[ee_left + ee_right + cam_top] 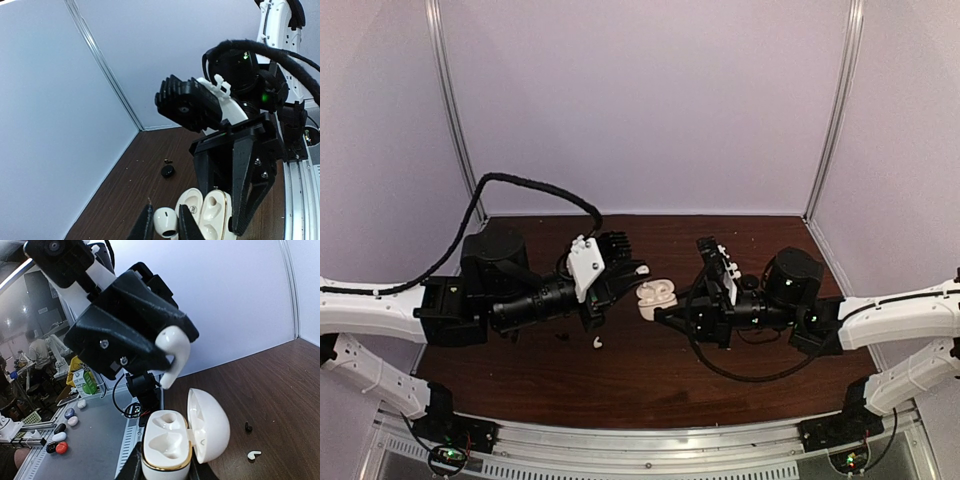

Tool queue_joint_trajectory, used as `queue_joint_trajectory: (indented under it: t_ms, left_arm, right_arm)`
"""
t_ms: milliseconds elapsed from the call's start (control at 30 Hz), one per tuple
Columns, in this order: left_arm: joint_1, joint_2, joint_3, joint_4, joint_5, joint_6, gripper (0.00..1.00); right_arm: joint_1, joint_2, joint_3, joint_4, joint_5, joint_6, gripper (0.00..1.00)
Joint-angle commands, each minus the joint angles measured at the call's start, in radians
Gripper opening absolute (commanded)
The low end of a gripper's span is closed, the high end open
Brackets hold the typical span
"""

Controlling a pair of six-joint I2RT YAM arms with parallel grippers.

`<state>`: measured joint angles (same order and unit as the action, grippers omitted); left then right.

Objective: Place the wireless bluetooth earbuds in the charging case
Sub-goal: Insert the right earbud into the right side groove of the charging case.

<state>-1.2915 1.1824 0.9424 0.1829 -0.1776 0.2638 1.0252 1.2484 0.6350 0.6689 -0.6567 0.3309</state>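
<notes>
pinching white earbud (pixel 174 352) beside open charging case (pixel 162 442)

**Dark table, pale booth, busy lab beyond**

A dark brown wooden table (pixel 650 385) sits inside pale lilac walls (pixel 650 100) joined by slim metal posts (pixel 450 110). A slotted grey rail (pixel 650 440) runs along its near edge. Past the table, a grey bench (pixel 95 440) carries small coloured oval shells (pixel 61 447) and a green carton (pixel 86 381). A person in white (pixel 36 352) stands farther off.

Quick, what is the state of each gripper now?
Left gripper: closed on a white earbud.
Right gripper: closed on the open case.
</notes>
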Motion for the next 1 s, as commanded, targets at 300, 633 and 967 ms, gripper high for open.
queue_joint_trajectory:
  t_ms: [300,633,967]
  left_arm:
    - [-0.036,0.042,0.034,0.074,-0.006,0.080,0.15]
    - [-0.054,0.089,0.060,0.072,-0.025,0.111,0.15]
    - [-0.054,0.114,0.077,0.055,-0.039,0.112,0.15]
  right_arm:
    - [0.004,0.034,0.048,0.077,-0.032,0.087,0.00]
    - [0.006,0.039,0.063,0.072,-0.054,0.082,0.00]
    - [0.007,0.013,0.066,0.037,-0.033,0.044,0.00]
